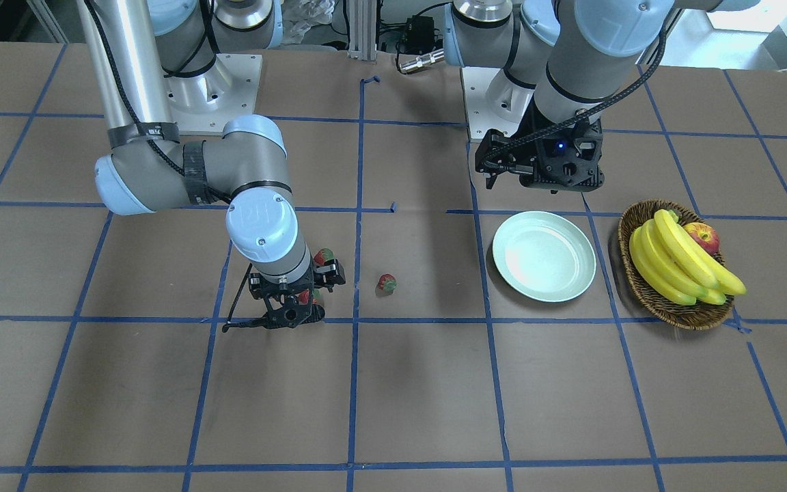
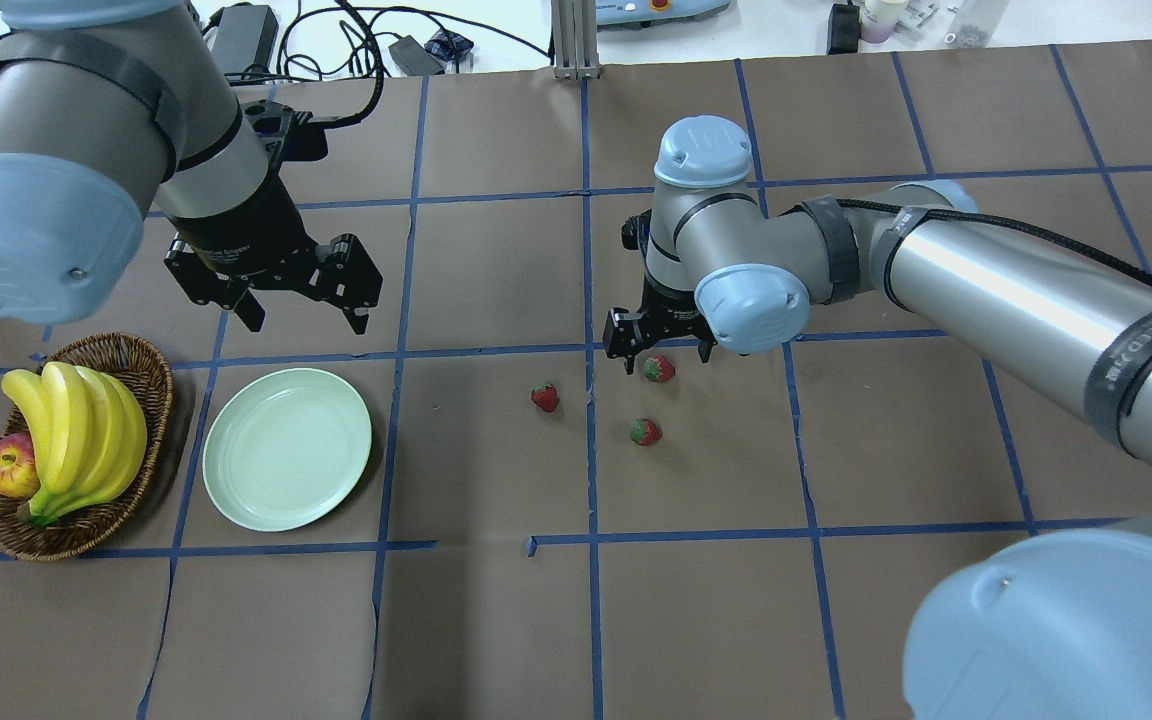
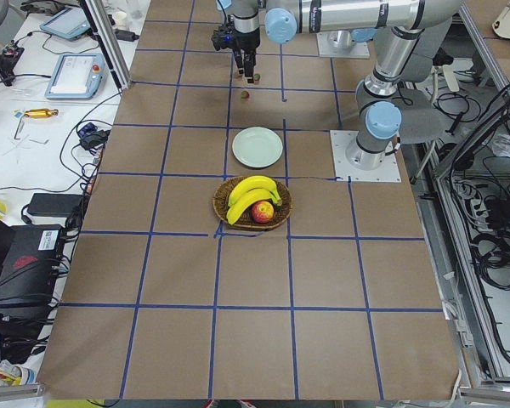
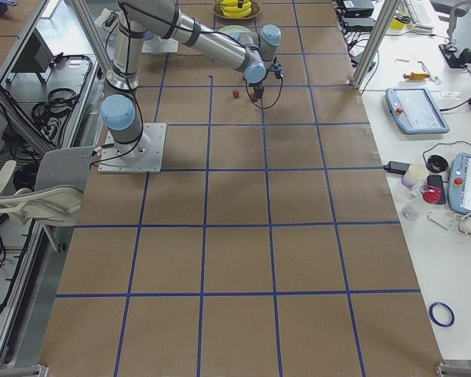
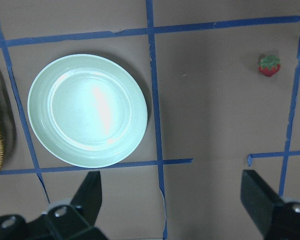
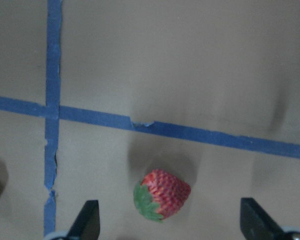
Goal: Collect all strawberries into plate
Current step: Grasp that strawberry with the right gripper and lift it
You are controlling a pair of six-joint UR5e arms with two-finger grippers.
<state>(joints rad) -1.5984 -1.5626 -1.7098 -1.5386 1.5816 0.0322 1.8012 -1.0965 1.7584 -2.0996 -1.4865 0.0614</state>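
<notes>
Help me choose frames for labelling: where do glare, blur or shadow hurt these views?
Left wrist view: a white glare streak washes out the centre of the plate. Right wrist view: dim and soft-focused, the strawberry sits in a diffuse shadow. Front-facing view: milder sheen on the plate. Overhead view: evenly lit.

Bright, even overhead light, white glare streak on the plate (image 5: 65, 100) in my left wrist view, soft shadows on the surface (image 1: 421, 396), my right wrist view dimmer and blurry (strawberry (image 6: 162, 195) soft-edged)
</notes>
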